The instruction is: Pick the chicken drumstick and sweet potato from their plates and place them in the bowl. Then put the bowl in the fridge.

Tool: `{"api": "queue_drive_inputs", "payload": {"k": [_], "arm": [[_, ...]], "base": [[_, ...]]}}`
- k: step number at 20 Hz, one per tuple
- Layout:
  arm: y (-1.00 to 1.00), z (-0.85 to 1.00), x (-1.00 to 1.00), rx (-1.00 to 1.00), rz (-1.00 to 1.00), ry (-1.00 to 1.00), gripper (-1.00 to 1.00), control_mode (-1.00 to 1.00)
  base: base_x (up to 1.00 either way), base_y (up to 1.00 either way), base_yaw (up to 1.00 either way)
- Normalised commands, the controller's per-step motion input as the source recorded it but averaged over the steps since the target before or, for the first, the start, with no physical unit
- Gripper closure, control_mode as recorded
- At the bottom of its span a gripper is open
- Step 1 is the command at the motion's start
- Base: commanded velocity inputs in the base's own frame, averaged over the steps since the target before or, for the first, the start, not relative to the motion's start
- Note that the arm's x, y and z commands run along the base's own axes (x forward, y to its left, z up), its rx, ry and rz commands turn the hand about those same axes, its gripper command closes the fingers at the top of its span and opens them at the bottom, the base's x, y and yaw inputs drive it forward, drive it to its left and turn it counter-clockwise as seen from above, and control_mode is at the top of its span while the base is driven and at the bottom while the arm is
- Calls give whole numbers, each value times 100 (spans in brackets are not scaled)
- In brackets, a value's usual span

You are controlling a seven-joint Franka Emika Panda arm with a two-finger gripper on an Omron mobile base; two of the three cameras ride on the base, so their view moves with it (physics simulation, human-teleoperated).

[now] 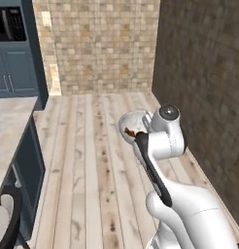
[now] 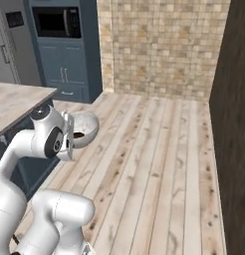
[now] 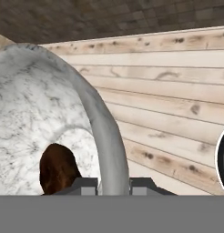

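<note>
Above the pale wooden plank floor (image 2: 159, 164), the round deep white bowl with grey mottling (image 1: 132, 125) is carried clear of any support by the white arm's tool (image 3: 114, 185). From the hand view, the glossy rim of the bowl is seen pinched between the two small dark fingertips (image 3: 85, 184), one inside the wall and one outside, so the tool is closed tightly on the rim. A dark brown piece of food (image 3: 58, 169) is seen lying inside the bowl; whether it is the drumstick or the sweet potato cannot be told, and a second item cannot be made out. From the right base view, the bowl is held tilted just in front of the arm's wrist, beside the corner of the pale stone-topped desk (image 2: 17, 102) with dark blue sides. At the far left of that view, the tall plain grey fridge (image 2: 6, 47) is shown closed, next to the dark blue cabinet column (image 2: 64, 69) holding a black microwave (image 2: 57, 21), well apart from the bowl.
</note>
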Motion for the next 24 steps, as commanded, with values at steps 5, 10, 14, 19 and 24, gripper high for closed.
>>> {"api": "queue_drive_inputs", "payload": {"k": [5,10,14,19,24], "arm": [[0,0,0,0,0,0,100,100],[0,0,0,0,0,0,100,100],[0,0,0,0,0,0,100,100],[0,0,0,0,0,0,100,100],[0,0,0,0,0,0,100,100]], "base": [[94,19,-6],[94,19,-4],[94,17,-1],[94,20,0],[92,19,7]]}}
